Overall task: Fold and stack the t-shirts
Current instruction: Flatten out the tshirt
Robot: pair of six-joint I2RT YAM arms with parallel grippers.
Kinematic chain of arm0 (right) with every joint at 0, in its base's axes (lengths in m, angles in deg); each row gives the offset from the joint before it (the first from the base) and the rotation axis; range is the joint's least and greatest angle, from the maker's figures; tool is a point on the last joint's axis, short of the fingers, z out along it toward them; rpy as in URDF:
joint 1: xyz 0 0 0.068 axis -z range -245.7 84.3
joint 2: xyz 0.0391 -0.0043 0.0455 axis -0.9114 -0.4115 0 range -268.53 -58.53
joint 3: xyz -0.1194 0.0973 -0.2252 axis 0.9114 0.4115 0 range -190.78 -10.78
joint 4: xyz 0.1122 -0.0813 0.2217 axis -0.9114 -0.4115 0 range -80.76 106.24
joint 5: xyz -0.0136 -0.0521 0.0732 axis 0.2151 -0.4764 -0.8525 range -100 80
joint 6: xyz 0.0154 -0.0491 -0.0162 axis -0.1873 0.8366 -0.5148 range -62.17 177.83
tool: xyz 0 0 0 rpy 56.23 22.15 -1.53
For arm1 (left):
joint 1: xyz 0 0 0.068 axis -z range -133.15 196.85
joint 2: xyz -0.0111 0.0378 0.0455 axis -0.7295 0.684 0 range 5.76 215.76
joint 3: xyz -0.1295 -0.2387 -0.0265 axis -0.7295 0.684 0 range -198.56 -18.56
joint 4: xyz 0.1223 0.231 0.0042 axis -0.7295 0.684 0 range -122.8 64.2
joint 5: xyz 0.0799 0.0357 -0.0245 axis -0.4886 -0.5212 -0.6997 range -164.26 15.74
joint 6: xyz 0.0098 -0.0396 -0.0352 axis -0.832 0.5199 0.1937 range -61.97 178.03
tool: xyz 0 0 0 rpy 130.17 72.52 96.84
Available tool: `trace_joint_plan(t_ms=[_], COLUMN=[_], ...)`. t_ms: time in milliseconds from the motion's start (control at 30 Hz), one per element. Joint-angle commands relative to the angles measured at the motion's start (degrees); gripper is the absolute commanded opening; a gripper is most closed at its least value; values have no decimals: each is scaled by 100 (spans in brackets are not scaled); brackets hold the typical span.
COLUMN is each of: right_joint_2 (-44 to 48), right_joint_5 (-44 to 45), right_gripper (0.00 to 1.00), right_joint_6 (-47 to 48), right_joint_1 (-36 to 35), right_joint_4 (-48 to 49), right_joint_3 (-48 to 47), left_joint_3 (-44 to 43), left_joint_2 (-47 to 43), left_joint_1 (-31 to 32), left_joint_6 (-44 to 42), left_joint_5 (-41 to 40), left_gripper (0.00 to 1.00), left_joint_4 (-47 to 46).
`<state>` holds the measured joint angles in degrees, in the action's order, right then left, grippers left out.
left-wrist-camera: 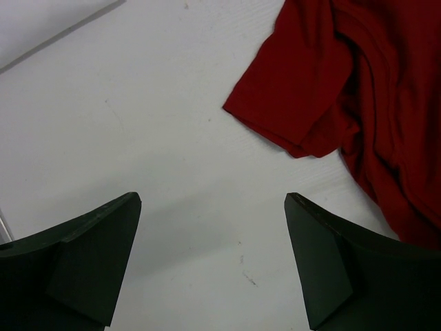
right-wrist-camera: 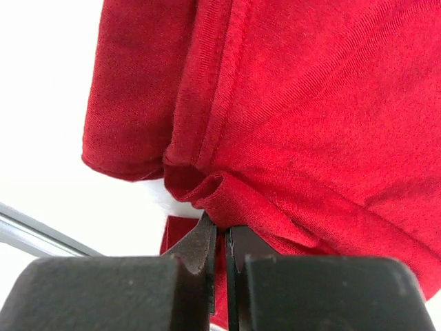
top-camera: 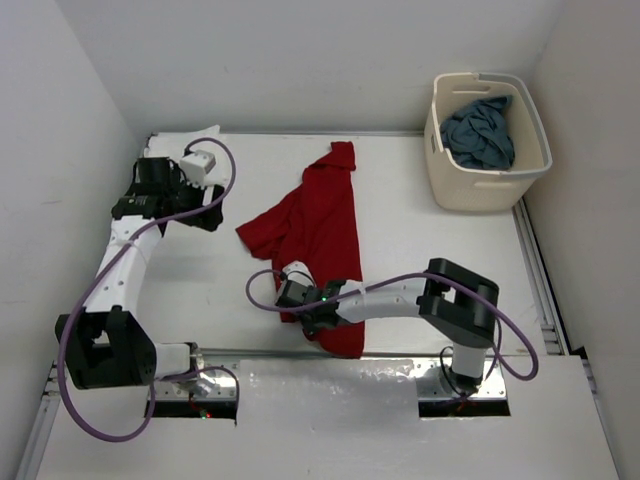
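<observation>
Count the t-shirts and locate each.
3. A red shirt lies mid-table, pinched by the right gripper; a blue-grey shirt sits in the basket; a white shirt, mostly hidden, lies far left. The basket may hide more.

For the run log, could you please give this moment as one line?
right gripper: shut on red t-shirt | left gripper: open, above table | blue-grey t-shirt: in basket

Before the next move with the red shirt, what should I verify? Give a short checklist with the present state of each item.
1. Right gripper shut on the red t-shirt: ok.
2. Left gripper open: ok.
3. Left gripper on the cloth: not ok, it is over bare table beside the shirt.
4. Red t-shirt spread flat: not ok, bunched.
5. Blue-grey t-shirt out of the basket: not ok.
</observation>
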<state>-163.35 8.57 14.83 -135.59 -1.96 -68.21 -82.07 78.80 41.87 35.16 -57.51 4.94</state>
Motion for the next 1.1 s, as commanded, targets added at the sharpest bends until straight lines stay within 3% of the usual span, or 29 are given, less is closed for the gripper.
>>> trace_joint_plan(t_ms=[0,133,167,433,533,567,667,833,1067], right_joint_2=[-399,135,589,2455,3026,3141,3362,3231,3204], right_joint_5=[95,-344,-536,-907,-1109,-1197,-1408,-1742,-1690], right_gripper=[0,0,0,0,0,0,0,0,0], right_joint_6=[563,662,601,434,214,135,116,249,459], right_joint_1=[89,824,1245,2759,3347,3507,4026,4746,4967], right_joint_4=[-763,-441,-161,70,176,220,204,158,158], right_joint_3=[-318,-621,-472,565,970,1101,1155,1348,1366], left_joint_3=[57,259,303,295,426,496,804,1340,1411], left_joint_2=[35,35,27,53,97,132,229,526,1370], left_joint_1=[22,522,819,1428,2347,2656,3782,5336,6156], left_joint_6=[-33,-164,-243,-358,-288,-288,-349,-456,134], left_joint_5=[433,338,259,539,505,478,180,-1075,-1647], left_gripper=[84,78,78,73,76,81,89,99,100], left_joint_4=[-100,-117,-83,-3,-55,-56,-240,-1038,-2085])
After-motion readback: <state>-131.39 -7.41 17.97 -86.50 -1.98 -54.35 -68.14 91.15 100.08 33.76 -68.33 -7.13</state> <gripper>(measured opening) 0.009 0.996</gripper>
